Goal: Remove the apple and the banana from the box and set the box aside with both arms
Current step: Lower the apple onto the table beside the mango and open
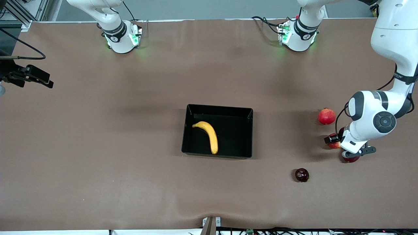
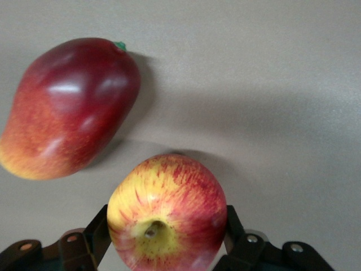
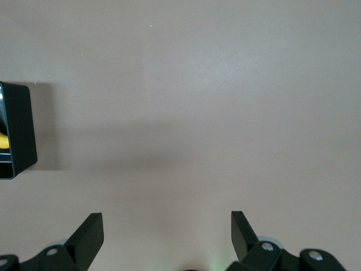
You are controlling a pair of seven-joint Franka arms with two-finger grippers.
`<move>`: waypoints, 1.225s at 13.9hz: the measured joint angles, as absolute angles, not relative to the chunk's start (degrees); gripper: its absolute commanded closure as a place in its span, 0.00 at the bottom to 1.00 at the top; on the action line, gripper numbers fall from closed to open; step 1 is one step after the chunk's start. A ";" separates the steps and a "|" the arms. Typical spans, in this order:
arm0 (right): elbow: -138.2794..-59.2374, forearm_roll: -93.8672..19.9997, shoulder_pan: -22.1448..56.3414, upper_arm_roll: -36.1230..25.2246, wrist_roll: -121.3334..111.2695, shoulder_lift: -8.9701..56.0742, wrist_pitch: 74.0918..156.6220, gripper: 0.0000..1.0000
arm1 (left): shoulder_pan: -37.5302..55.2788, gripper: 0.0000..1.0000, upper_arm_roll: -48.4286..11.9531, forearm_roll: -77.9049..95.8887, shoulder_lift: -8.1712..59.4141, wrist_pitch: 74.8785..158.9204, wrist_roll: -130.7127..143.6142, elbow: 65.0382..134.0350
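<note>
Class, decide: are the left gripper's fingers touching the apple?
Touching. In the left wrist view the left gripper has its fingers pressed against both sides of the apple, with no gap showing.

The left gripper [image 2: 166, 248] has its fingers either side of the apple [image 2: 167, 220]. A mango [image 2: 70, 107] lies just beside it and crowds that flank; the pomegranate [image 1: 326, 116] sits near. Bare table [image 1: 98, 147] lies under the open right gripper [image 3: 166, 237], with only the box [image 3: 17, 130] at its edge.
</note>
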State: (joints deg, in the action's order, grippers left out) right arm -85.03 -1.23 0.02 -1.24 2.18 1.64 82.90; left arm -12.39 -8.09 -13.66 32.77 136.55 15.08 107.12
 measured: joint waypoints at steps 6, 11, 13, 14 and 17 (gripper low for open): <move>-85.03 -1.23 0.02 -1.24 2.18 1.64 82.90 0.00 | -9.09 1.00 -8.17 -13.66 33.09 137.30 19.04 106.76; -85.03 -1.23 0.02 -1.23 2.18 1.64 82.90 0.00 | -8.64 1.00 -7.99 -13.78 33.49 137.72 19.49 106.48; -85.03 -1.23 0.02 -1.23 2.18 1.64 82.90 0.00 | -8.93 1.00 -7.95 -15.03 33.60 138.00 19.49 106.09; -85.03 -1.23 0.02 -1.23 2.18 1.64 82.90 0.00 | -9.09 1.00 -7.95 -15.46 33.71 138.24 19.49 105.94; -85.03 -1.23 0.02 -1.23 2.18 1.64 82.90 0.00 | -9.18 0.25 -7.93 -15.70 34.20 138.74 19.49 105.66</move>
State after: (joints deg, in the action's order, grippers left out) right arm -85.03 -1.23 0.02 -1.23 2.18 1.64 82.90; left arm -9.18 -7.93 -15.70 34.20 138.74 19.49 105.66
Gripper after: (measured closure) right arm 0.000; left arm 0.189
